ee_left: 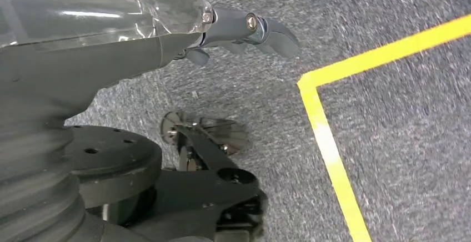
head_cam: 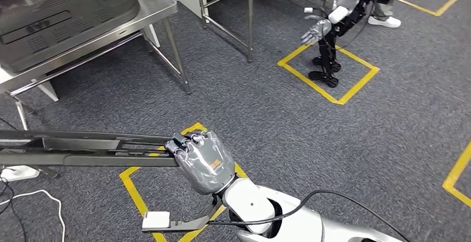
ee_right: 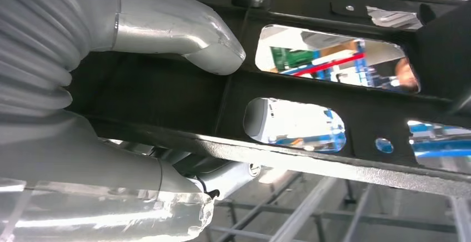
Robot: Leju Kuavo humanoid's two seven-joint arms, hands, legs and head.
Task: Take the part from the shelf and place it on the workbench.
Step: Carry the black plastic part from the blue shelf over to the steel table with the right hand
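We have the right hand (head_cam: 201, 159) clenched around one end of the part (head_cam: 83, 147), a long, flat black frame with cut-out windows, carried level above the carpet and reaching toward the left. The counter (head_cam: 158, 6) stands ahead, well apart. We judge the part stiff and metal, fairly heavy for a one-end hold, so it may lever and sag; a grip nearer its middle would steady it. The left hand (ee_left: 244, 31) hangs released over the floor, holding nothing.
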